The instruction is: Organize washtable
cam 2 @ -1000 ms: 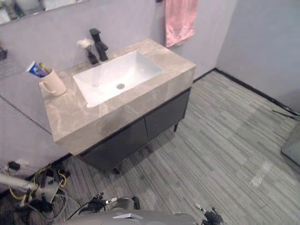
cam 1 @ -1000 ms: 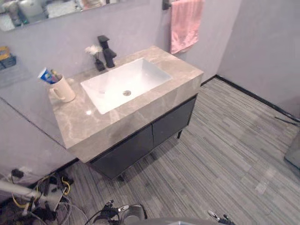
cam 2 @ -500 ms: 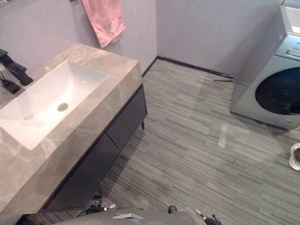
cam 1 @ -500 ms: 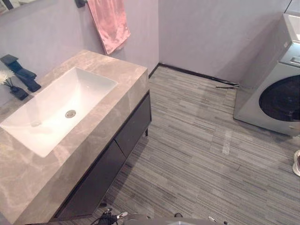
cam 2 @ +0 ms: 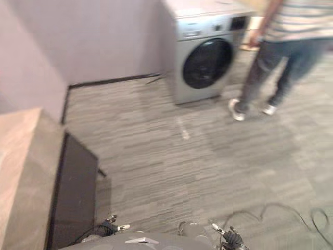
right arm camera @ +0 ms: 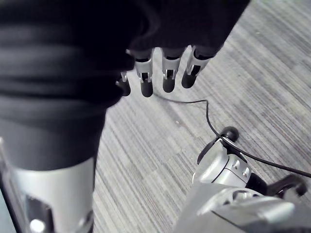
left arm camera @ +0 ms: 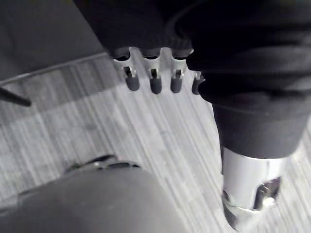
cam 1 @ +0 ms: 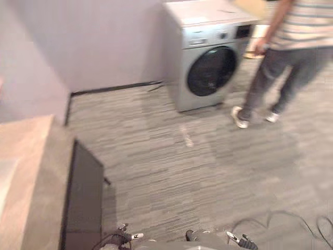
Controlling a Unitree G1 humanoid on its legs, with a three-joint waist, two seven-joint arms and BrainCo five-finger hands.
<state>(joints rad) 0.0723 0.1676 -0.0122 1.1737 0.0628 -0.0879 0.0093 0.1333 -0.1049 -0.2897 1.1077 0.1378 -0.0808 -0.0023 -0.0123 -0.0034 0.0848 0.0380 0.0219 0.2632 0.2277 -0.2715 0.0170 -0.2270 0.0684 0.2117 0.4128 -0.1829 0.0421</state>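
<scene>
Mostly floor [cam 1: 171,172] in the eye views: grey striped planks running back to a plain pale wall [cam 1: 93,41] with a dark skirting [cam 1: 114,87] along its foot. The washtable [cam 1: 26,172] sits at the lower left edge, one corner of its brown stone tabletop showing, with the dark cabinet front [cam 1: 83,203] below it and a thin cabinet leg [cam 1: 106,181] on the planks. A silver washing machine [cam 1: 208,57] with a dark round door stands against the far wall, well apart from the washtable. A person [cam 1: 291,47] in a striped top, dark trousers and white shoes [cam 1: 239,117] stands just beside the machine, at upper right, on the open floor between machine and robot. The wrist views give the hands, which the eye views show only small at their bottom edge. Left hand [left arm camera: 150,80]: fingers hang straight in a row over the planks, relaxed, with nothing between them; past them a dark panel crosses the corner of the view and a thin dark leg meets the floor. Right hand [right arm camera: 165,73]: fingers likewise straight and loose above the floor, holding nothing. Neither hand touches the washtable; both are over bare planks.
</scene>
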